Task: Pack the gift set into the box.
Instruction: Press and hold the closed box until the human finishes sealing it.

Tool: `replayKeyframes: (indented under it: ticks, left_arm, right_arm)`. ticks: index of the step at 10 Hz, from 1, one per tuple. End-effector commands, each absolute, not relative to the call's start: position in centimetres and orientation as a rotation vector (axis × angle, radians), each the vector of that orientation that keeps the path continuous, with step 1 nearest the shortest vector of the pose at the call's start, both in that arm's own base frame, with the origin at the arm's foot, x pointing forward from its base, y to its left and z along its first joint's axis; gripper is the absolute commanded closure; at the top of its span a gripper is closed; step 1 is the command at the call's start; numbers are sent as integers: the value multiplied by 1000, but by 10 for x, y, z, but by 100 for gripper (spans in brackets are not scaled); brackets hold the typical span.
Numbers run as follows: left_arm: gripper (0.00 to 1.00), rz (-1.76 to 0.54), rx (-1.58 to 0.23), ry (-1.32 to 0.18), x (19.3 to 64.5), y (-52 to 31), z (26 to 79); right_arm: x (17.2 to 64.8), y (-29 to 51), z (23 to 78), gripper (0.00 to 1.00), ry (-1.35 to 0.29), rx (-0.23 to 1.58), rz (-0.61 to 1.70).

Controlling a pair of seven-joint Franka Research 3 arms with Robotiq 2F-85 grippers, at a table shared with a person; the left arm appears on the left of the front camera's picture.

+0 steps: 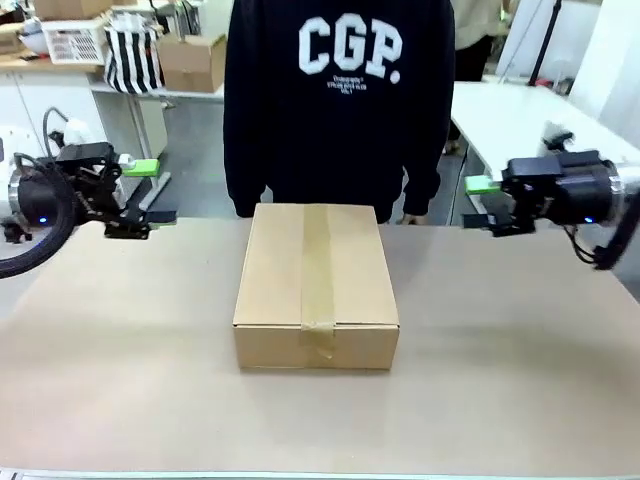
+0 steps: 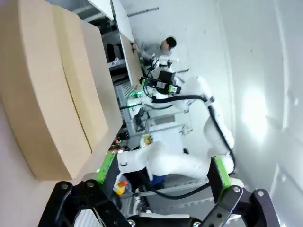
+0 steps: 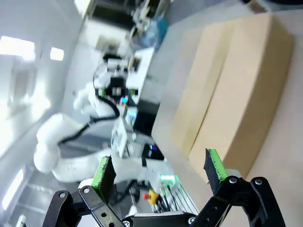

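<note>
The box (image 1: 316, 285) stands in the middle of the table with its flaps shut and brown tape running along the centre seam. It also appears in the left wrist view as the box (image 2: 52, 94) and in the right wrist view as the box (image 3: 236, 90). The gift set is out of view. My left gripper (image 1: 150, 192) hovers open at the table's far left, well clear of the box; its own camera shows the left gripper (image 2: 163, 172) with nothing between the green pads. Off at the far right my right gripper (image 1: 478, 203) is open too, and the right gripper (image 3: 159, 169) is empty.
A person in a black sweatshirt (image 1: 340, 100) stands directly behind the box at the far edge. A smaller cardboard box (image 1: 192, 62), a striped bag (image 1: 133, 55) and a white basket (image 1: 75, 42) sit on a shelf at the back left. A white table (image 1: 520, 115) lies at the back right.
</note>
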State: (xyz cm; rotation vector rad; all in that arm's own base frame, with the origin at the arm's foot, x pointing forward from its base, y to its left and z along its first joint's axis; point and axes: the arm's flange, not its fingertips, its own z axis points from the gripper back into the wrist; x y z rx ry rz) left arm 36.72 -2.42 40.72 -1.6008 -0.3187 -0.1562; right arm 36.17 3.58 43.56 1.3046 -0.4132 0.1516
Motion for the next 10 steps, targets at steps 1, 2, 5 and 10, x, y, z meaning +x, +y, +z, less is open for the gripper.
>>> replayKeyframes:
  ticks: [1,2,5,10]
  left_arm:
    - [0,-112,-1677,-309,347,-1,407]
    - [0,-156,-1601,-319,367,-24,407]
    - [0,-156,-1601,-319,367,-24,407]
    - [0,-156,-1601,-319,367,-24,407]
  right_arm:
    - [337,22,422,0,-493,1332,42]
    - [362,36,436,0,-413,1305,152]
    - [362,36,436,0,-413,1305,152]
    - [362,36,436,0,-413,1305,152]
